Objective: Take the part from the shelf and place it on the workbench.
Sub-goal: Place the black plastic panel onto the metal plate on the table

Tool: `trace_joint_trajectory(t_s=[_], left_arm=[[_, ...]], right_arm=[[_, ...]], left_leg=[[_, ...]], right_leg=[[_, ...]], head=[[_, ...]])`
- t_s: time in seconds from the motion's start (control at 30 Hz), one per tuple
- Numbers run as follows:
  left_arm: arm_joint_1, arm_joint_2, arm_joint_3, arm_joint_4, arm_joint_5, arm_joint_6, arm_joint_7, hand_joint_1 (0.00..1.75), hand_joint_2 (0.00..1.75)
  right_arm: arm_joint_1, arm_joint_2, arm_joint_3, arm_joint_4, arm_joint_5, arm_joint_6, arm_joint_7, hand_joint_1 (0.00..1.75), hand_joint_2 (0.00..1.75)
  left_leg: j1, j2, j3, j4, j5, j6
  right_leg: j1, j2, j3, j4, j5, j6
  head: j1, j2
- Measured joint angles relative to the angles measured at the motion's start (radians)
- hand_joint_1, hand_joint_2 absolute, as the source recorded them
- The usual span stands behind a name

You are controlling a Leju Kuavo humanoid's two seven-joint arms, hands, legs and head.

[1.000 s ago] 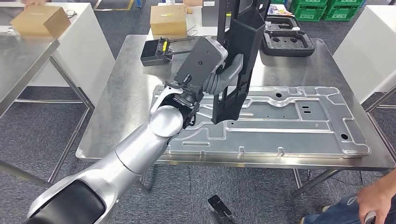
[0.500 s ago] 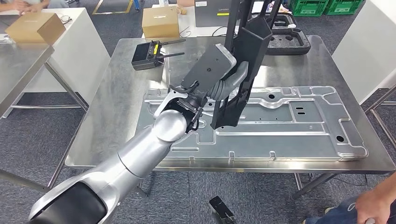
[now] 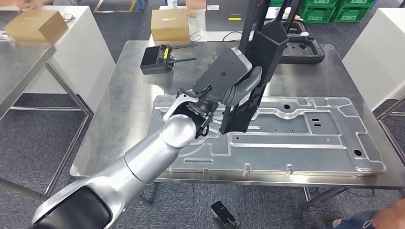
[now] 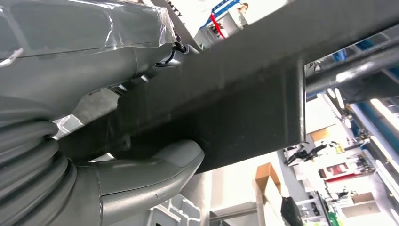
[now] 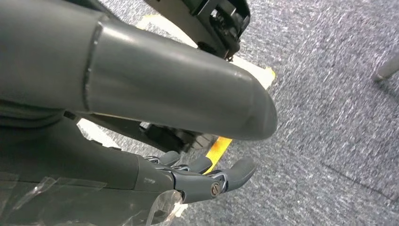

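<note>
Head view shows the left hand at centre frame, wrapped around a long black part and holding it above the steel worktop. Left wrist view confirms the grasp: the thick grey thumb presses against one face of the part while the ribbed cover sits behind it. The part hangs over a large embossed metal panel that lies flat across the lower centre and right of the frame; its lower end is near the panel, but contact cannot be confirmed. The part stands steeply, its long axis running from the upper centre of the frame down toward the centre, the top end leaning to the upper right and the lower end pointing at the panel. The step in hand is judged to be the lowering and setting down. To do it well, tilt the part toward horizontal before release, bring the lower end down first, and keep the grasp firm until the part rests along its length; releasing it upright would likely let it topple. A black remote controller lies at upper left, well apart. Right wrist view shows the right hand over grey carpet, fingers loosely curled and holding nothing.
</note>
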Motion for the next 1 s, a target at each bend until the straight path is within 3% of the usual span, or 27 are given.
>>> trace_joint_trajectory(t_s=[0.07, 0.13, 0.17, 0.3, 0.37, 0.43, 0.47, 0.5, 0.53, 0.6, 0.67, 0.8, 0.9, 1.0], left_arm=[[0.001, 0.0, -0.005, 0.0, 0.001, 0.0, 0.003, 1.75, 1.75], [0.001, 0.0, -0.01, 0.0, 0.001, 0.001, 0.007, 1.75, 1.75], [0.001, 0.0, -0.013, 0.001, 0.001, 0.002, 0.01, 1.75, 1.75], [0.001, 0.0, -0.027, 0.001, -0.007, 0.01, 0.022, 1.75, 1.75], [0.0, 0.0, -0.039, 0.001, -0.048, 0.047, 0.046, 1.75, 1.75], [-0.001, 0.0, -0.069, 0.002, -0.167, 0.124, 0.111, 1.75, 1.75], [-0.004, 0.0, -0.094, 0.003, -0.266, 0.165, 0.158, 1.75, 1.75], [-0.011, 0.0, -0.124, 0.005, -0.388, 0.199, 0.208, 1.75, 1.75], [-0.022, 0.0, -0.158, 0.008, -0.514, 0.223, 0.255, 1.75, 1.75], [-0.053, -0.001, -0.227, 0.012, -0.754, 0.241, 0.331, 1.75, 1.75], [-0.084, -0.001, -0.288, 0.014, -0.959, 0.234, 0.387, 1.75, 1.75], [-0.109, 0.004, -0.361, 0.013, -1.266, 0.174, 0.416, 1.75, 1.75], [-0.111, 0.014, -0.378, 0.007, -1.396, 0.128, 0.385, 1.75, 1.75], [-0.109, 0.023, -0.38, -0.004, -1.494, 0.082, 0.342, 1.75, 1.75]], right_arm=[[0.0, -0.002, 0.0, 0.0, -0.003, 0.0, 0.0, 0.0, 0.0], [0.0, -0.001, 0.0, 0.0, -0.006, 0.0, -0.001, 0.0, 0.0], [0.0, 0.001, 0.0, 0.0, -0.007, 0.0, -0.002, 0.0, 0.0], [-0.004, 0.004, 0.0, 0.0, -0.007, 0.001, -0.003, 0.0, 0.0], [-0.004, 0.005, 0.0, 0.0, -0.008, 0.005, -0.004, 0.0, 0.0], [-0.004, 0.006, 0.0, 0.0, -0.006, 0.015, -0.004, 0.0, 0.0], [-0.004, 0.007, 0.0, 0.0, -0.003, 0.023, -0.003, 0.0, 0.0], [-0.005, 0.009, 0.001, 0.0, 0.002, 0.031, -0.001, 0.0, 0.0], [-0.006, 0.012, 0.003, 0.0, 0.007, 0.039, 0.001, 0.0, 0.0], [-0.01, 0.021, 0.007, 0.0, 0.017, 0.053, 0.006, 0.0, 0.0], [-0.017, 0.03, 0.013, 0.0, 0.026, 0.065, 0.009, 0.0, 0.0], [-0.023, 0.033, 0.029, 0.0, 0.034, 0.082, 0.014, 0.0, 0.0], [-0.024, 0.036, 0.042, 0.0, 0.034, 0.086, 0.013, 0.0, 0.0], [-0.025, 0.036, 0.05, 0.0, 0.034, 0.087, 0.013, 0.0, 0.0]], left_leg=[[0.005, -0.003, 0.014, 0.004, -0.015, -0.01], [0.003, -0.003, 0.023, 0.014, -0.033, -0.024], [0.001, -0.003, 0.024, 0.017, -0.039, -0.029], [0.002, -0.001, 0.016, 0.039, -0.06, -0.04], [0.005, 0.001, -0.028, 0.134, -0.106, -0.049], [0.006, 0.002, -0.104, 0.279, -0.159, -0.052], [0.005, 0.002, -0.135, 0.326, -0.167, -0.05], [0.003, 0.002, -0.149, 0.335, -0.156, -0.045], [0.0, 0.002, -0.142, 0.303, -0.127, -0.037], [-0.012, 0.002, -0.09, 0.161, -0.043, -0.01], [-0.025, 0.004, -0.043, 0.047, 0.004, 0.008], [-0.025, 0.004, -0.025, 0.01, 0.01, -0.039], [-0.025, 0.002, -0.024, 0.011, 0.01, -0.029], [-0.025, 0.0, -0.024, 0.011, 0.01, -0.025]], right_leg=[[-0.005, -0.003, 0.043, -0.12, 0.085, 0.006], [-0.009, -0.005, 0.097, -0.246, 0.139, 0.008], [-0.01, -0.005, 0.109, -0.275, 0.145, 0.003], [-0.008, -0.002, 0.113, -0.282, 0.134, -0.027], [-0.008, -0.002, 0.117, -0.283, 0.131, -0.036], [-0.006, -0.002, 0.12, -0.282, 0.128, -0.041], [-0.004, -0.001, 0.122, -0.282, 0.126, -0.043], [-0.001, -0.001, 0.125, -0.282, 0.123, -0.045], [0.002, 0.0, 0.13, -0.283, 0.121, -0.046], [0.006, 0.0, 0.14, -0.284, 0.115, -0.048], [0.009, 0.002, 0.143, -0.285, 0.111, -0.047], [0.014, 0.004, 0.144, -0.286, 0.107, -0.067], [0.014, 0.002, 0.149, -0.293, 0.11, -0.056], [0.015, -0.001, 0.151, -0.296, 0.111, -0.053]], head=[[0.0, 0.0], [0.0, 0.0], [0.0, 0.0], [-0.003, 0.0], [-0.004, 0.0], [-0.005, 0.0], [-0.005, 0.0], [-0.005, 0.0], [-0.005, 0.0], [-0.004, 0.0], [-0.004, 0.0], [-0.003, 0.0], [-0.003, 0.0], [-0.003, 0.0]])
